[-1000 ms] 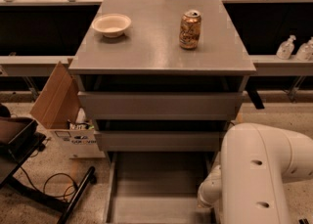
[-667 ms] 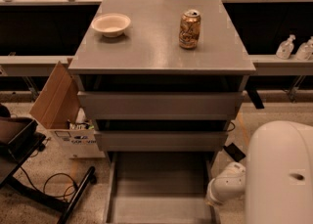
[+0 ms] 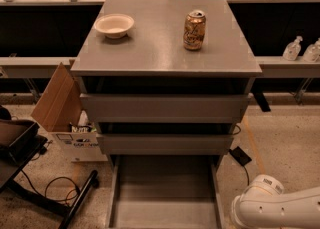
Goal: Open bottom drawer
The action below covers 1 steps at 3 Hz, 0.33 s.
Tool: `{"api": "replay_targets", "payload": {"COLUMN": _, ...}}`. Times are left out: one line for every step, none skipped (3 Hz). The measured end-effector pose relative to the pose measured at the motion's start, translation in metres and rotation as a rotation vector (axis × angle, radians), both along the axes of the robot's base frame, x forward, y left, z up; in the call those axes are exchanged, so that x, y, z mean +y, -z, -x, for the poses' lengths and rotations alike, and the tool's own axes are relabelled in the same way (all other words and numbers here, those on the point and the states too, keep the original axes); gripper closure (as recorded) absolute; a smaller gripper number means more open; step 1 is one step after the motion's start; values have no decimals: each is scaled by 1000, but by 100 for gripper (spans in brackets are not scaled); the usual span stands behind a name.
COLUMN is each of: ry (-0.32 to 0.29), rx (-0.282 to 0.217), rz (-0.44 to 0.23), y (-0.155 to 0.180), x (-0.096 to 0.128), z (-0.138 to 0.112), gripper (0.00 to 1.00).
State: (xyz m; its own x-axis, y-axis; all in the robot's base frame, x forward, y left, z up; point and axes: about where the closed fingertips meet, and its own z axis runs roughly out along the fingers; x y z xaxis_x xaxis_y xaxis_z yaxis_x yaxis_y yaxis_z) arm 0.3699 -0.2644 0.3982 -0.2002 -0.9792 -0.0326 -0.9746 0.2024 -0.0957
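The grey cabinet stands in the middle of the camera view with three drawers. The bottom drawer is pulled far out toward me, and its shallow grey tray shows bare inside. Its front panel lies below the picture's lower edge. The middle drawer front and the taller top drawer front sit closed above it. A white arm segment shows at the lower right, beside the open drawer. The gripper itself is at the lower edge of the view.
A white bowl and a gold drink can stand on the cabinet top. An open cardboard box sits at the left of the cabinet. A black stand and cable lie on the floor at lower left. Bottles stand on a shelf at right.
The white arm has drawn back up and to the right, out of most of the view. The bottom drawer stays pulled out.
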Motion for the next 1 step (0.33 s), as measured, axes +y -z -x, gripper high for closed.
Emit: {"api": "replay_targets", "payload": {"ry": 3, "rx": 3, "rz": 84, "y": -46, "x": -1, "z": 48, "gripper": 100}}
